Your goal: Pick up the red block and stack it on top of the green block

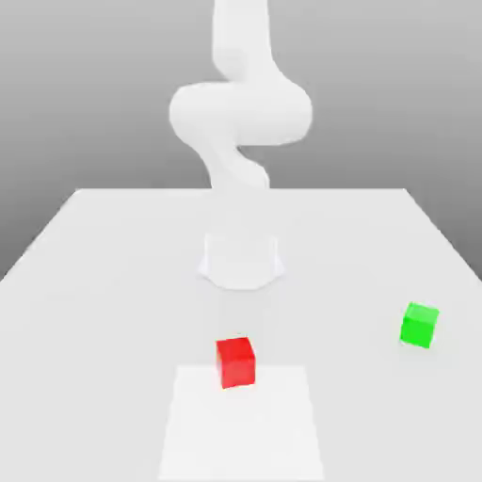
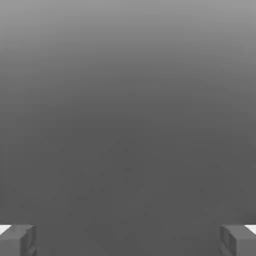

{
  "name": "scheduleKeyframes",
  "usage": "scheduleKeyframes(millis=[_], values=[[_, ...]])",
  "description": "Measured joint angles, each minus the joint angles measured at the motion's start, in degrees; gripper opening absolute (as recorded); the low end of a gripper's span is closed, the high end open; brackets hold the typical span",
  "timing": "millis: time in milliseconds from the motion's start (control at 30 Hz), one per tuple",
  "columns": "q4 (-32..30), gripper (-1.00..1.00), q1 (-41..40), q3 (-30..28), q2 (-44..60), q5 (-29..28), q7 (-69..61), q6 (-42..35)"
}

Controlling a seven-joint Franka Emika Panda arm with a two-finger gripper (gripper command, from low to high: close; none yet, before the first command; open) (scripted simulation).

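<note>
Robot arm (image 1: 240,113), white and thick, rises at the far middle of the pale worktop (image 1: 104,282) in the exterior view, bending in an S-curve above its round base (image 1: 241,262). In the hand view the gripper (image 2: 128,240) has its jaws spread wide, one grey fingertip at each lower corner with nothing between them, facing plain grey ground. The red block (image 1: 235,362) sits on the worktop near the front middle, at the far edge of a lighter square patch (image 1: 241,433). The green block (image 1: 419,325) rests well apart from it, toward the exterior view's right and slightly farther back. Both cubes lie flat and untouched.
</note>
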Motion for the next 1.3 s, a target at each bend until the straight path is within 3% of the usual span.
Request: scheduleKeyframes(millis=[533,767,800,1033,1300], values=[[-30.91,0.0,1.69,-3.66,28.57,-1.85,-10.27,23.57],[-32.43,0.0,0.45,-1.66,49.26,2.21,-14.87,40.29],[-32.19,-1.0,-0.12,-1.1,51.21,2.2,-14.89,41.95],[-32.15,-1.0,-0.55,-0.73,51.65,1.98,-14.73,42.3],[-34.24,-1.0,-0.91,-0.91,36.64,0.12,-13.44,29.4]])
